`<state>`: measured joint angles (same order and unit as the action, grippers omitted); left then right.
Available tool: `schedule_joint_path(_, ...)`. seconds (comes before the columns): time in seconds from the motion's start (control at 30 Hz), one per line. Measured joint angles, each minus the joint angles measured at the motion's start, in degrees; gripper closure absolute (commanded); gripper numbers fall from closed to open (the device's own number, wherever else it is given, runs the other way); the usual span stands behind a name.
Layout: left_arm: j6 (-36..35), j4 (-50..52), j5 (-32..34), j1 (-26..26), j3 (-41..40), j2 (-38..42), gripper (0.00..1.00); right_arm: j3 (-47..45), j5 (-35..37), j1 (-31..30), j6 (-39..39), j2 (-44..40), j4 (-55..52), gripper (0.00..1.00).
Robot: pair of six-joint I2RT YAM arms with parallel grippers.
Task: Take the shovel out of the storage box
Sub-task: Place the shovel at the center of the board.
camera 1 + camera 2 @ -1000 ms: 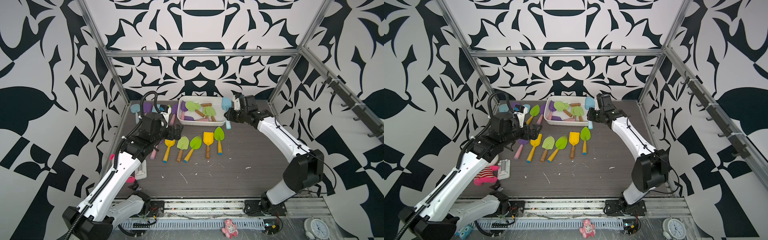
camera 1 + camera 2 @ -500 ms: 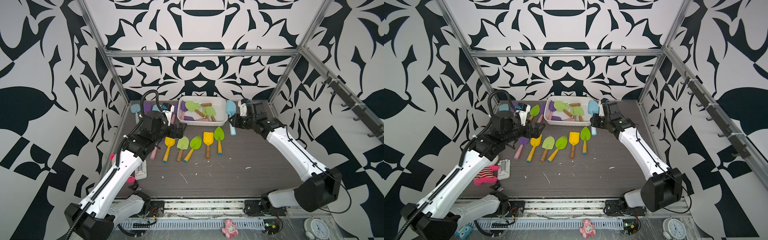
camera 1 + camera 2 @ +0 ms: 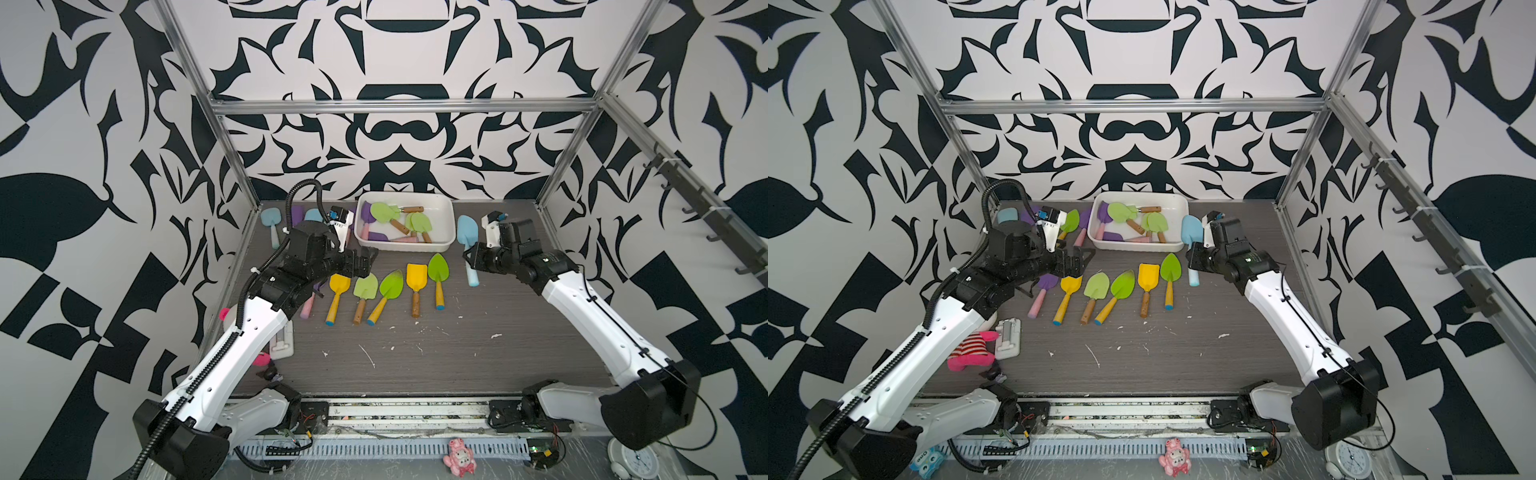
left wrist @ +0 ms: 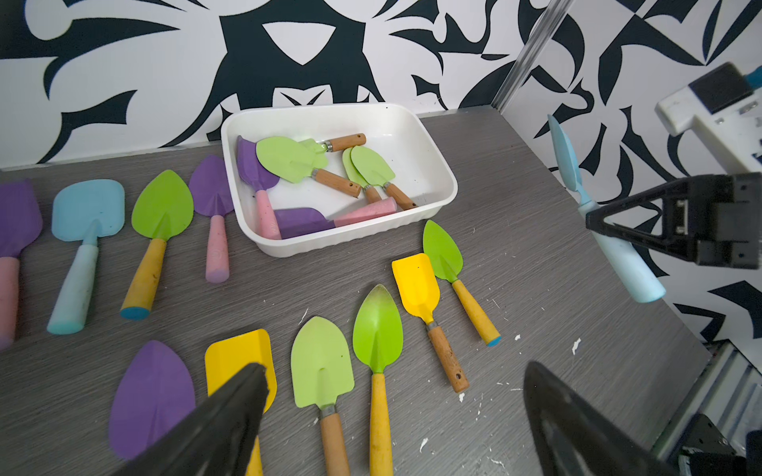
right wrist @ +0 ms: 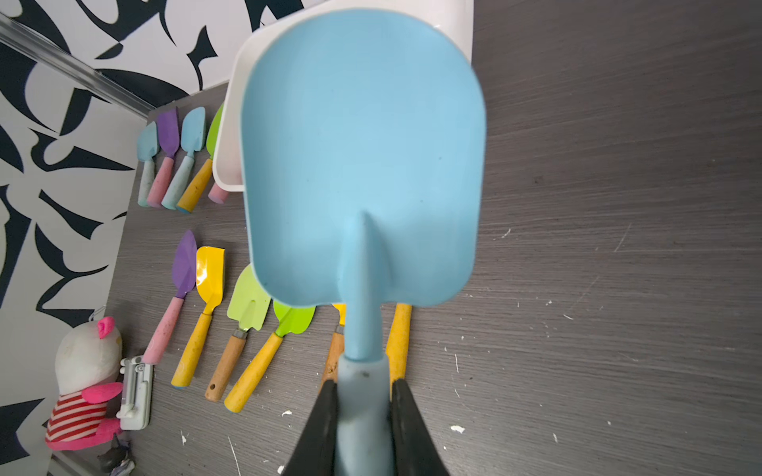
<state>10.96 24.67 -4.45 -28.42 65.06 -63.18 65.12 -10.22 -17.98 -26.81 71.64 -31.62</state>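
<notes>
Right tool (image 5: 363, 385) grips the blue shovel (image 5: 363, 156) beside the storage box (image 3: 399, 246), while left tool (image 3: 371, 262) gapes empty.

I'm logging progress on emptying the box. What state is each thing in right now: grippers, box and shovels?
left gripper: open, empty.
right gripper: shut on the handle of the light blue shovel.
light blue shovel: held, outside the storage box.
storage box: upright, green and purple shovels lying inside.
shovels on the table: lying flat, loose.
</notes>
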Motion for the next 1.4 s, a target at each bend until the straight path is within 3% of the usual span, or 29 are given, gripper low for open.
schedule_joint_path(0.27, 0.4, 0.5, 0.9, 0.0, -1.8, 2.2, 0.01, -5.6, 2.3, 0.0, -0.3, -3.3, -1.2, 1.00)
schedule_joint_path(0.8, 1.2, 1.1, 1.9, -0.1, -3.9, 5.0, 0.01, -15.9, 3.8, 0.0, -1.8, -2.2, 1.5, 1.00)
schedule_joint_path(1.4, 1.5, 2.8, 2.1, -0.1, -4.9, 8.0, 0.01, -15.4, 6.6, 0.0, -2.7, 17.4, 10.4, 1.00)
